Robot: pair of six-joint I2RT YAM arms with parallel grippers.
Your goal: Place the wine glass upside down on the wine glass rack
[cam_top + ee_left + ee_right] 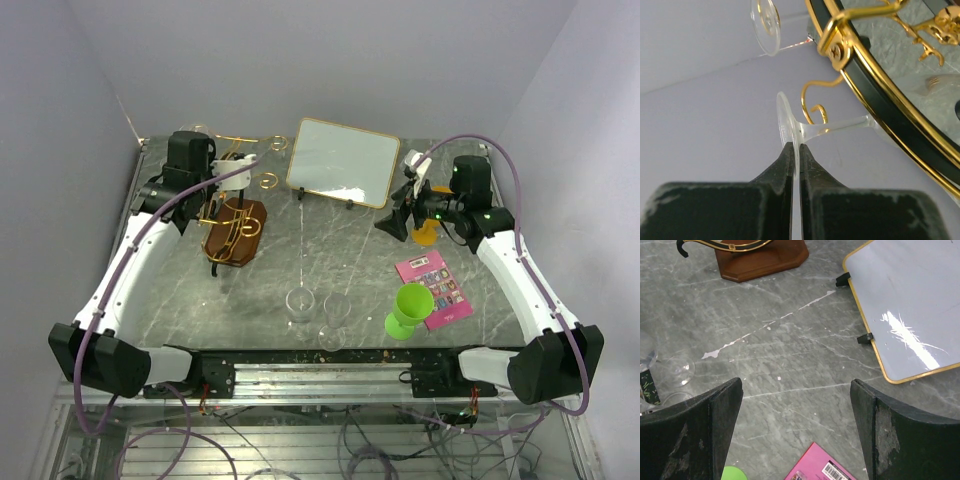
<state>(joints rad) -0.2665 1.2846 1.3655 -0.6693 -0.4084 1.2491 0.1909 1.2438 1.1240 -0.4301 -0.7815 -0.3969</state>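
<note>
My left gripper point(796, 147) is shut on the round foot of a clear wine glass point(788, 125). The glass's stem point(840, 126) runs to the right toward the gold wire rack, and its bowl is mostly hidden behind the rack's hoop point(875, 95). A gold scroll point(812, 100) curls just behind the stem. A second glass foot point(765, 25) shows higher up by the rack. In the top view my left gripper point(245, 170) is over the rack point(232, 215), which stands on its brown wooden base point(240, 245). My right gripper point(796, 385) is open and empty above the bare table.
A gold-framed white board point(343, 162) stands at the back middle. Clear glasses point(300, 300) sit near the front edge. A green cup point(410, 308) stands by a pink booklet point(435, 288). An orange object point(427, 236) lies under the right arm.
</note>
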